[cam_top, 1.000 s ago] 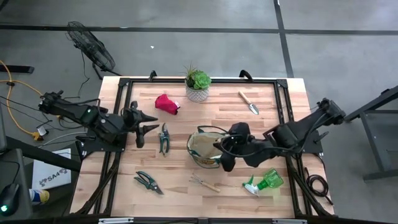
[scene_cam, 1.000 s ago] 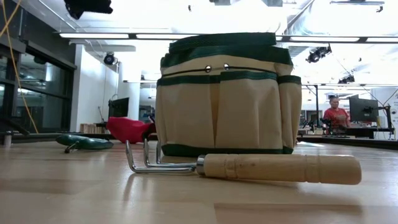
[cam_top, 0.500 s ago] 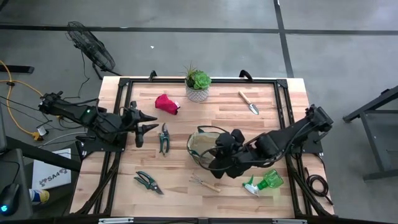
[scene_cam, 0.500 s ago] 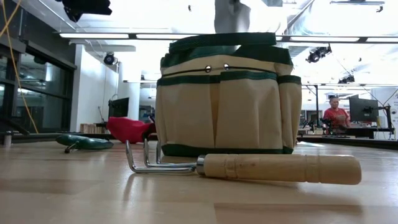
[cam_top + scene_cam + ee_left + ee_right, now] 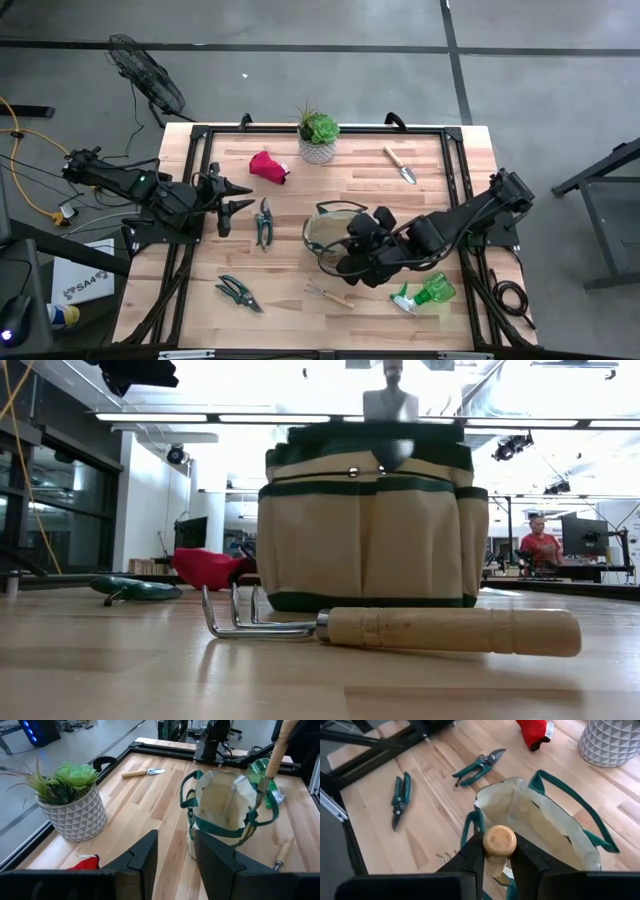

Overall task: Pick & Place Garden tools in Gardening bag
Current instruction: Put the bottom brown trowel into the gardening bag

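**Inspector:** Where is the right gripper?

**Onlooker:** The right gripper [image 5: 494, 862] hangs over the gardening bag [image 5: 330, 238], mid-table. Its fingers [image 5: 472, 857] are clamped on the round wooden handle of a trowel [image 5: 499, 845]. From the left wrist view, the trowel [image 5: 270, 765] stands nearly upright with its metal blade hanging just outside the bag's rim. In the low view, the blade shows just above the bag's rim [image 5: 375, 435].

**Inspector:** And the left gripper?

**Onlooker:** The left gripper [image 5: 238, 210] waits at the table's left edge, fingers apart, holding nothing. One pair of pruning shears [image 5: 264, 224] lies just beside it.

**Inspector:** What else lies on the table?

**Onlooker:** A second pair of pruning shears [image 5: 239, 293] lies near the front left. The hand rake [image 5: 329, 293] lies in front of the bag, close to it. The green spray bottle [image 5: 425, 293] lies on its side, front right, by the right arm. The red glove [image 5: 267, 166] is toward the back left. A second trowel [image 5: 400, 165] lies toward the back right, well apart from the bag. A succulent in a white pot [image 5: 318, 137] stands at the back edge.

**Inspector:** Anyone in the room?

**Onlooker:** One person [image 5: 541, 546], far behind the table.
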